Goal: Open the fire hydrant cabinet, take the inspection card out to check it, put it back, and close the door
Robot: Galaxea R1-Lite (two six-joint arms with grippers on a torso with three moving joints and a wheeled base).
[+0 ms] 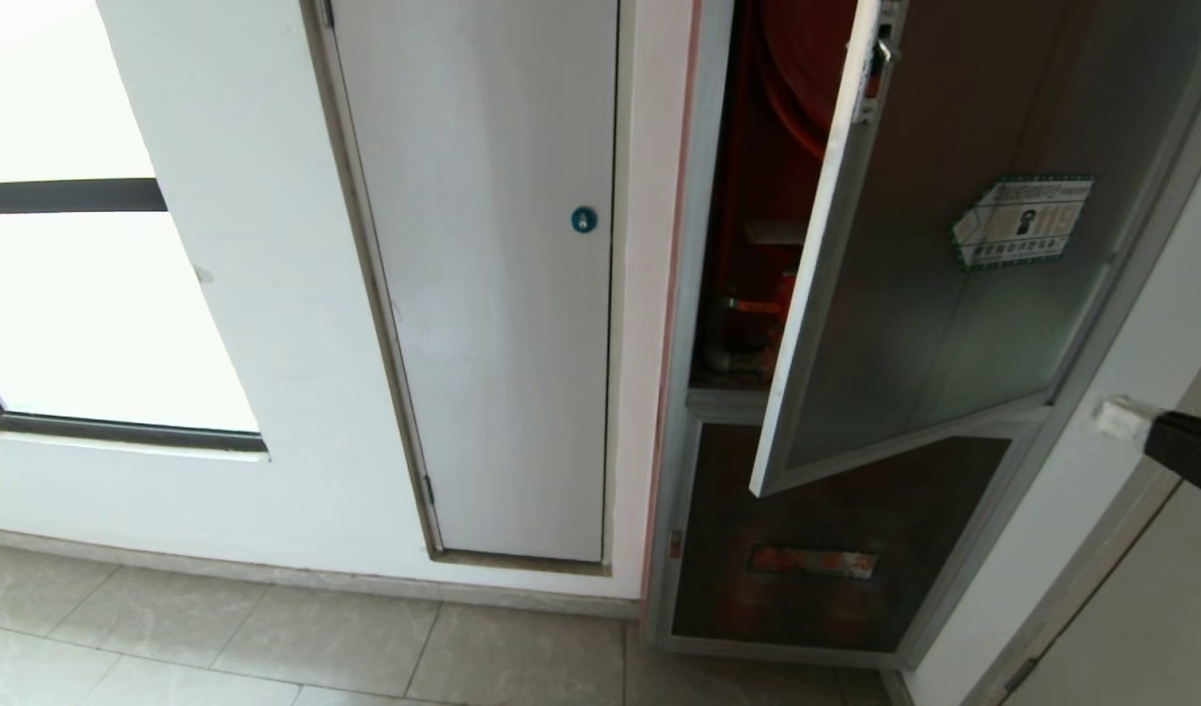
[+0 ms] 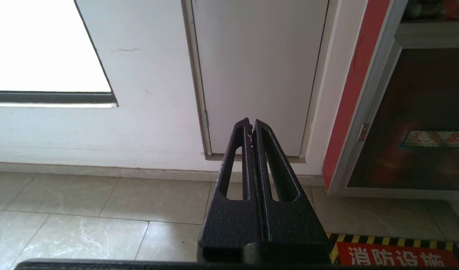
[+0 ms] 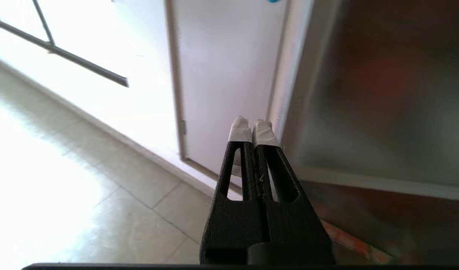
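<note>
- Right gripper (image 1: 1115, 419), at three o'clock in the head view, has its taped fingertips (image 3: 241, 129) pressed together on nothing.
- The door (image 1: 943, 255) stands partly open at about one o'clock, its free edge swung out from the fire hydrant cabinet (image 1: 703, 245).
- To widen it well, I'd hook that edge and follow the hinge's arc.
- No inspection card is visible.
- Left gripper (image 2: 251, 125), closed and empty, idles toward the white door (image 2: 259, 71).

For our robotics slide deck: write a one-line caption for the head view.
Fire hydrant cabinet with its tinted glass door ajar, red interior showing, as the right gripper, fingers shut, enters from the right.
</note>
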